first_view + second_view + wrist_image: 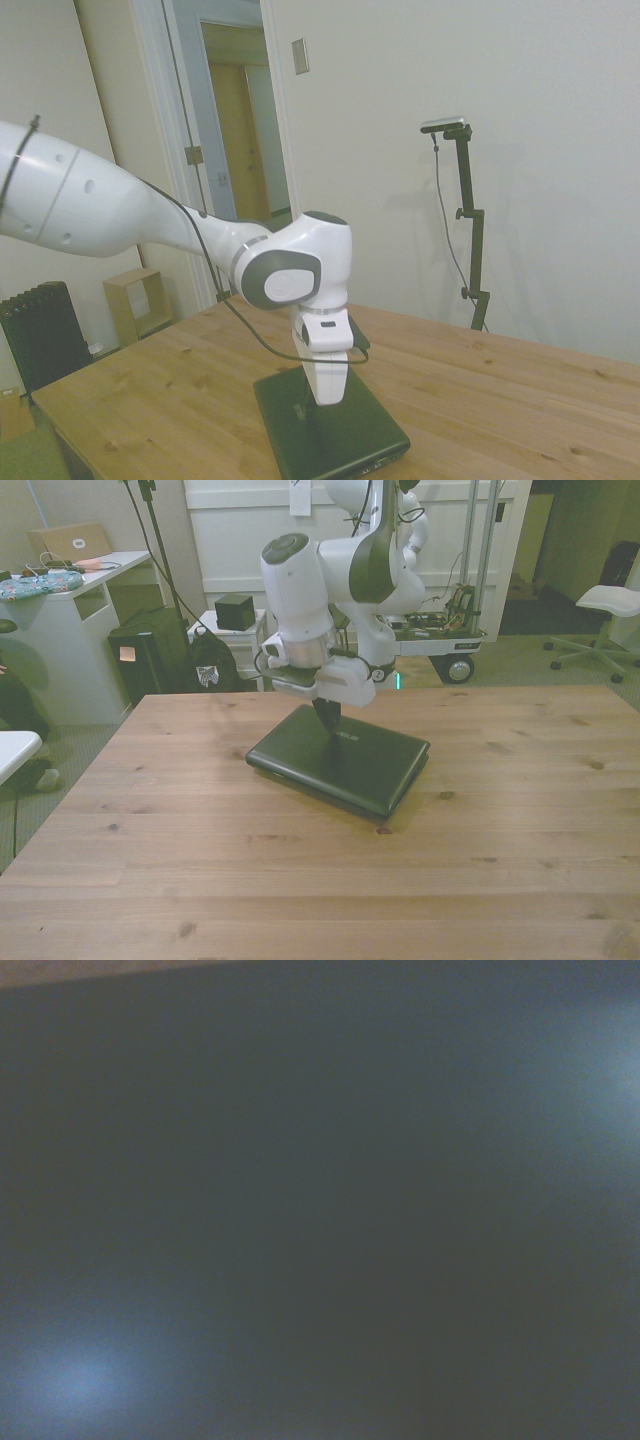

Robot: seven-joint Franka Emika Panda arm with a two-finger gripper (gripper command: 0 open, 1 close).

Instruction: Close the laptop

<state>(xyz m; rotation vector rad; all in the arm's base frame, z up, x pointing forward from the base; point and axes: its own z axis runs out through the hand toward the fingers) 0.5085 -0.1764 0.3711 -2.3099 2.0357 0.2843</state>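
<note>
The black laptop (340,756) lies flat on the wooden table (300,880) with its lid down on the base. It also shows in the side view as a dark slab, the laptop (340,435). My gripper (329,718) points straight down and its tip rests on the lid near the logo. From the side the gripper (327,398) sits on the lid's middle. The fingers look pressed together into one dark point. The wrist view is filled by the blurred dark lid (320,1220).
A dark radiator (40,335) and a small wooden box shelf (138,303) stand beyond the table in the side view. A white desk (70,600) and a black case (150,650) sit at the front view's left, a white chair (610,605) at its right.
</note>
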